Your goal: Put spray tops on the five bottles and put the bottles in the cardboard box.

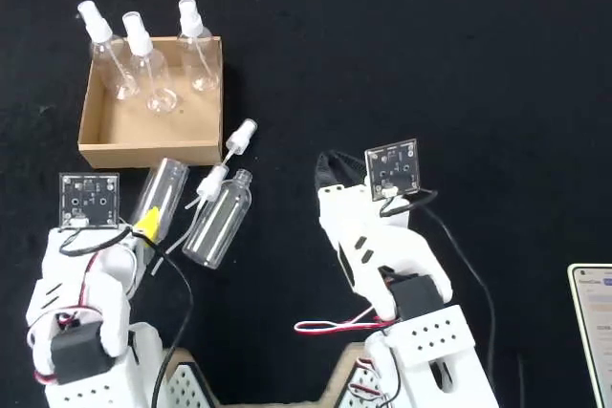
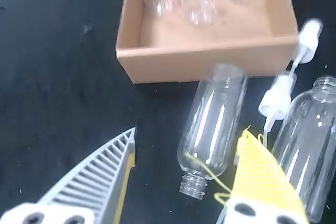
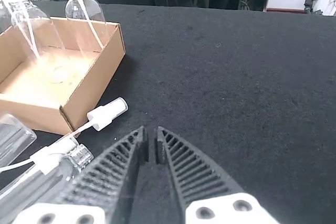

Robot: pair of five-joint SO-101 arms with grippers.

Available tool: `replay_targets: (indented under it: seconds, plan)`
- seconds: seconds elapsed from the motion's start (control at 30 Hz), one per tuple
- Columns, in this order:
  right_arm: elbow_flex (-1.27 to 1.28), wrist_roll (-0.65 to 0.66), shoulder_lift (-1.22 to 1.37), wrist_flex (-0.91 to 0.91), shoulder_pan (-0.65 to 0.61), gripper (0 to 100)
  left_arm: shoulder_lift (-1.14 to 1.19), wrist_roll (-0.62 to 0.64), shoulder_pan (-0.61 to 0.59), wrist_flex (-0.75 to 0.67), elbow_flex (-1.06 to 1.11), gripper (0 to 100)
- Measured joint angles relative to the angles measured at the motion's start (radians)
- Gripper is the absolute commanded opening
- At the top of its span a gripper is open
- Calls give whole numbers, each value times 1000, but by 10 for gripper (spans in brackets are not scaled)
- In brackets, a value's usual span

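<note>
Left claw [image 2: 189,132] flanks capless bottle [image 2: 212,119]

We are taking the cardboard box [image 1: 143,153] on the table [image 1: 430,74] as landmark.
- In the box, along its far wall, we are counting three standing: left capped bottle [image 1: 108,59], middle capped bottle [image 1: 153,74], right capped bottle [image 1: 199,54].
- Just before its near wall, the first open bottle [image 1: 164,186] is lying, neck pointing away from the box.
- Before its near right corner, the second open bottle [image 1: 220,219] is lying.
- Just beside that corner, one spray top [image 1: 244,133] is lying.
- Between the two open bottles, the other spray top [image 1: 212,182] is lying.
</note>
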Motion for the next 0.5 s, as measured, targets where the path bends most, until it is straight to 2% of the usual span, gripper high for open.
replay_targets:
  seconds: [0.17,0.27,0.37,0.5]
  plan:
    - [0,0,0,0,0,35,94,-86,3,0,-6,291]
    - [0,0,0,0,0,35,210,-158,5,-49,-6,292]
    - [0,0,0,0,0,35,356,-176,5,-103,-12,293]
    - [0,0,0,0,0,35,540,-180,8,-94,-126,294]
